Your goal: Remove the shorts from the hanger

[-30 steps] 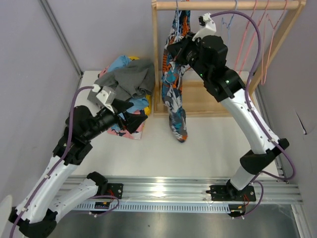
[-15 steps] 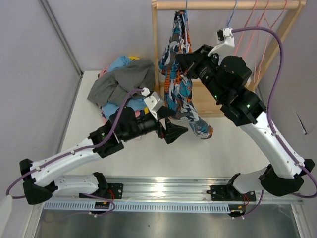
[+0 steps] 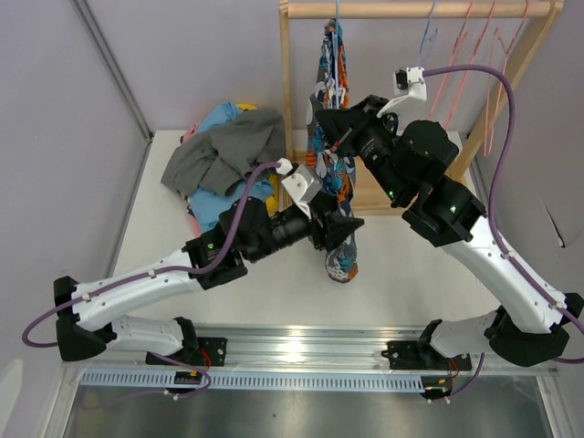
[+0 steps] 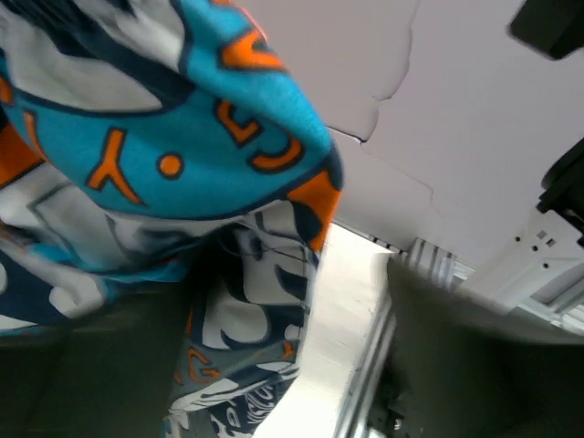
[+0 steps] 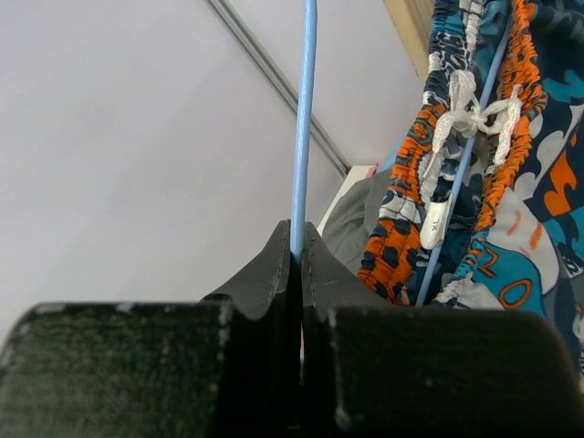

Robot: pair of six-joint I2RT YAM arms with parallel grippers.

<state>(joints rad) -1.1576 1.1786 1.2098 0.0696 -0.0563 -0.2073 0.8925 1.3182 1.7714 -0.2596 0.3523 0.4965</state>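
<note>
The blue-orange-white print shorts [image 3: 333, 173] hang from a thin blue hanger [image 3: 336, 18] on the wooden rail. My right gripper [image 3: 327, 123] is beside their waistband, shut on the hanger's blue wire [image 5: 306, 109]; the wire runs up from between its fingertips [image 5: 299, 239]. The orange waistband and white drawstring [image 5: 465, 109] are just right of it. My left gripper [image 3: 345, 228] is at the lower leg of the shorts. In the left wrist view the printed cloth [image 4: 182, 137] lies between its blurred dark fingers [image 4: 456, 365], which stand apart with bright table showing beside the cloth.
A pile of other shorts [image 3: 228, 151], grey on top with light blue and yellow under it, lies at the back left. The wooden rack's post [image 3: 287, 109] stands beside it. Empty pink and blue hangers [image 3: 456, 73] hang at the rail's right. A metal rail [image 3: 301, 351] runs along the front edge.
My left arm swung from the pile over to the hanging shorts and its jaws narrowed around the leg. The right arm shifted with the hanger; the shorts swung out, then hang straighter.
</note>
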